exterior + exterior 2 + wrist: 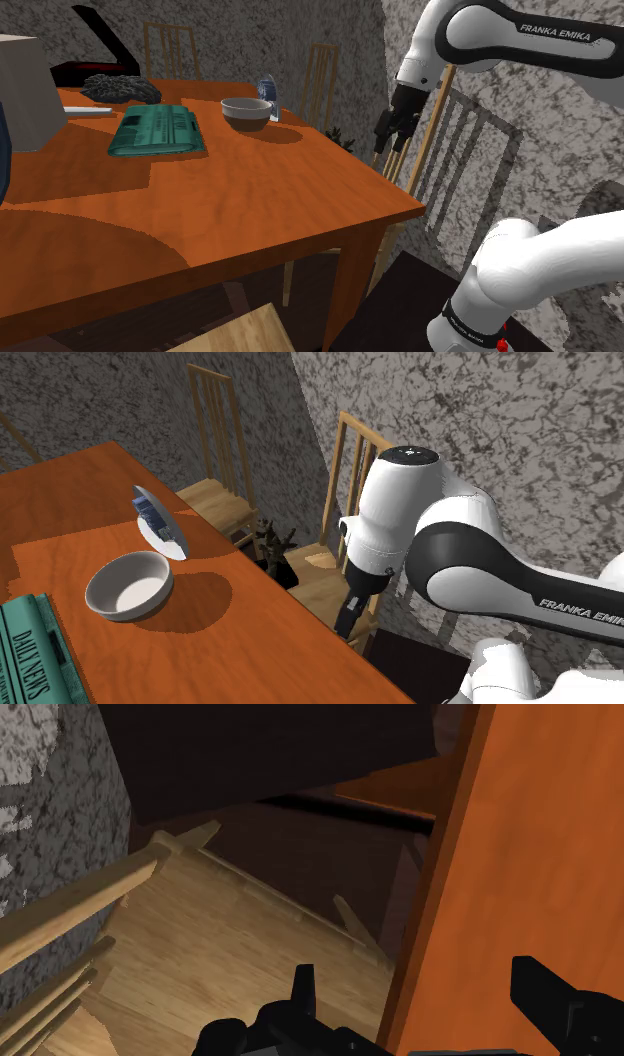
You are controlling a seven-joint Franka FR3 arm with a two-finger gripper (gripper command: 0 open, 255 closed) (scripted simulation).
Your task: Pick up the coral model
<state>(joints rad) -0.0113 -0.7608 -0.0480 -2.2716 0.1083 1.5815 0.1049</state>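
Observation:
The coral model (120,88) is a dark grey lumpy mass lying at the far end of the orange wooden table (260,205), toward the shoulder view's upper left. My gripper (385,140) hangs off the table's right-hand edge, far from the coral, over a wooden chair. In the second exterior view the gripper (352,620) points down just past the table's edge (300,614). In the wrist view the gripper (425,1004) is open with nothing between its black fingers (305,989), and the table's edge (530,854) runs beside them above the chair seat (220,954).
Between the gripper and the coral sit a white bowl (246,110), a green folded newspaper (157,130) and a small upright bluish disc (266,88). A grey box (25,90) stands at the far left. Wooden chairs (345,472) line the table's far side by the rough stone wall.

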